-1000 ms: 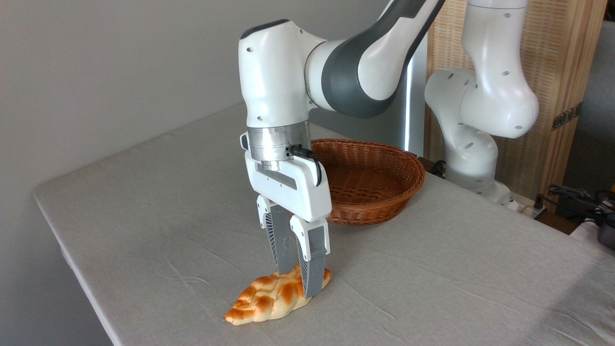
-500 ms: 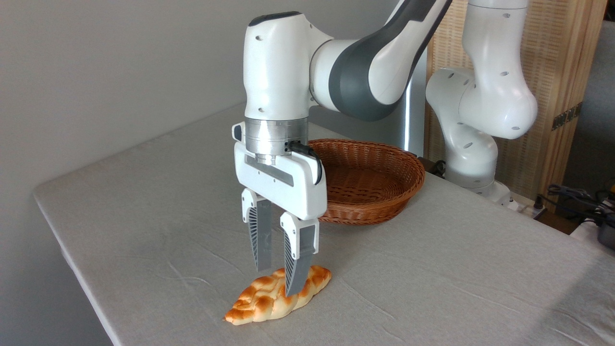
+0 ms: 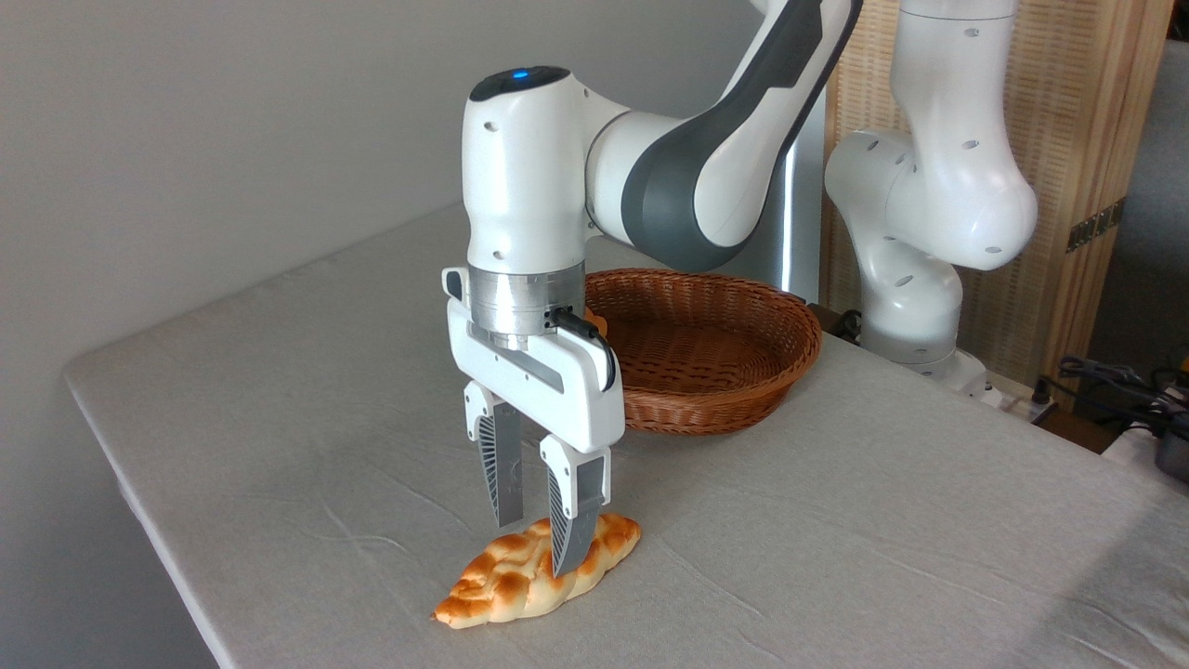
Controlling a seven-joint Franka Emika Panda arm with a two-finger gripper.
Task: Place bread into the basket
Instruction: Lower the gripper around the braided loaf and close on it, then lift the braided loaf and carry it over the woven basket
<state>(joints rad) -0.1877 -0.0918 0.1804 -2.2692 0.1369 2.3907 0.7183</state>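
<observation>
The bread [image 3: 520, 581], a braided loaf with golden-brown ridges, lies flat on the cloth-covered table near its front edge. My gripper [image 3: 536, 546] hangs straight above the loaf's right half and is open. Its fingers straddle the loaf, the near fingertip [image 3: 563, 562] overlapping the crust in the picture, and the far one ending just behind the loaf's back edge. Nothing is held. The reddish-brown wicker basket [image 3: 743, 409] stands behind and to the right of the gripper, which covers the basket's left rim.
The table [image 3: 279, 372] ends at its left and front edges close to the loaf. The arm's white base [image 3: 910, 307] stands behind the basket at the right. Cables [image 3: 1115, 381] and a wooden screen [image 3: 1077, 139] are at the far right.
The fingers have stayed open and the gripper has sunk slightly and shifted left. The bread has stayed on the table.
</observation>
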